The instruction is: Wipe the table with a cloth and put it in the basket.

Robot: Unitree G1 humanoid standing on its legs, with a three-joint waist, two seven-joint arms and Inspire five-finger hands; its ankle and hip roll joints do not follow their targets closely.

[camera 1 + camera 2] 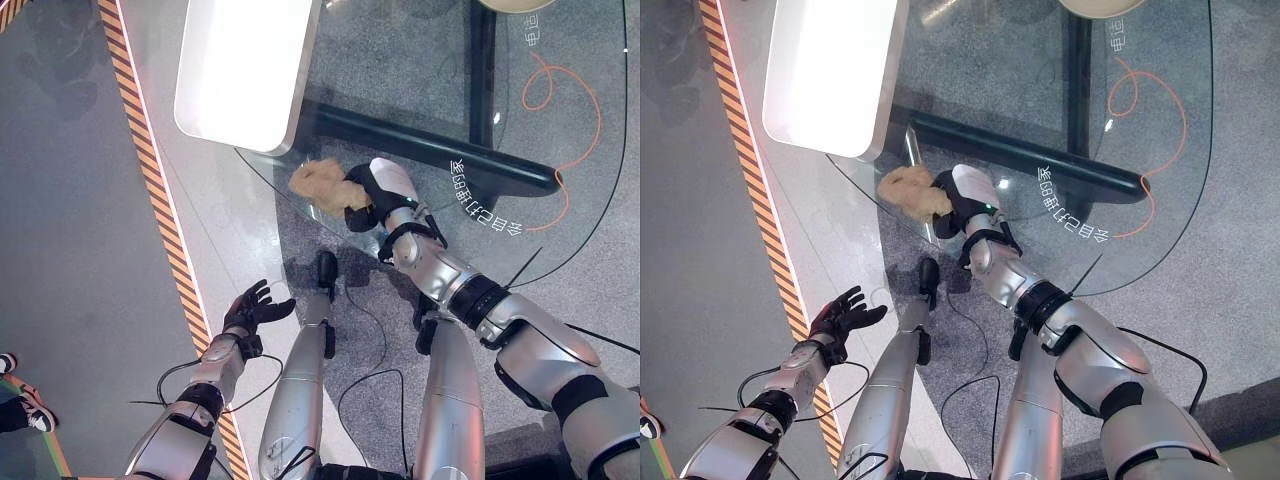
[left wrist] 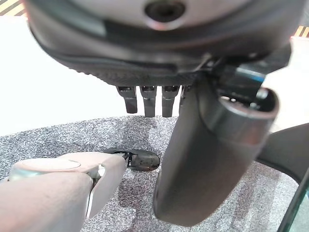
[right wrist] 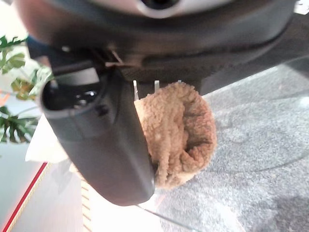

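The right robot hand point(image 1: 378, 192) sits just above the middle of the frame in the left eye view, reaching out over the round glass worktop point(image 1: 560, 110). Its thumb and fingers are curled round a tan, fluffy cloth point(image 1: 322, 184), which bulges out toward the left of the robot hand, close to the worktop's curved near edge. The right wrist view shows the same thing from close in: the cloth point(image 3: 179, 131) bunched into a wad between the thumb and the fingers, with the glass just under it. Bunching it this way most likely gives the robot hand a firm hold to lift it by, so the grip suits carrying more than wiping. Whether the cloth actually presses on the glass I cannot tell.

The left robot hand point(image 1: 252, 307) hangs at the lower left of the frame, off the worktop and over the floor near the orange and black striped tape point(image 1: 160, 190). Its fingers are spread and loose and it holds nothing; it seems kept out of the way while the right arm works.

A white rounded panel point(image 1: 245, 65) lies at the upper left of the frame, next to the worktop edge. An orange line printed on the glass loops beside the white lettering at the upper right.

The cloth is still held in the right robot hand, with the drop into the basket not yet done.
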